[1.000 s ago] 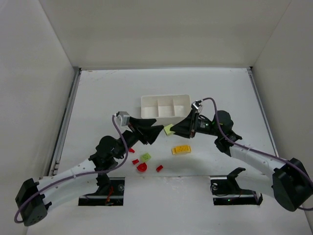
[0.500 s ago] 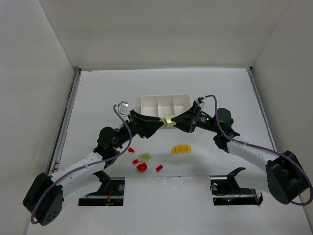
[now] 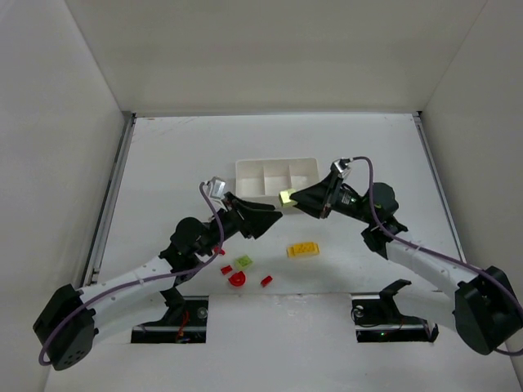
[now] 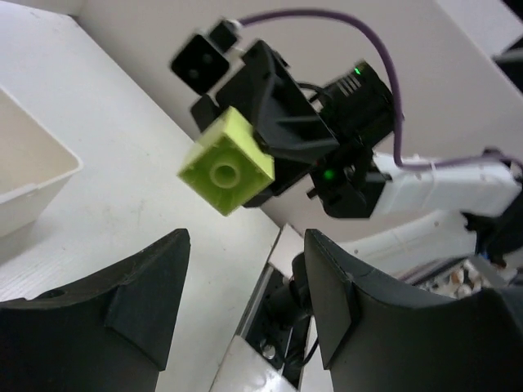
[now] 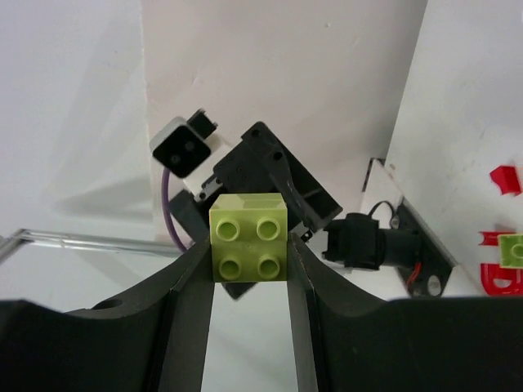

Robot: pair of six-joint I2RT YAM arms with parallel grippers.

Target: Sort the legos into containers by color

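Right pincer (image 5: 248, 245) is clamped on the light-green brick (image 3: 286, 196), held up high above the table in front of the white tray (image 3: 276, 161), left pincer (image 4: 245, 249) apart and empty beside it, so I'd bring the left one to the brick and close it there, to take it over from the right.

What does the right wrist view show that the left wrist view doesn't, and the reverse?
Only the right wrist view: the studded top of the light-green brick, plus red pieces and a small green piece on the table at its right edge. Only the left wrist view: the brick's hollow underside, a corner of the white tray, and the left gripper open and empty. Both: that brick clamped in the right gripper, off the table.
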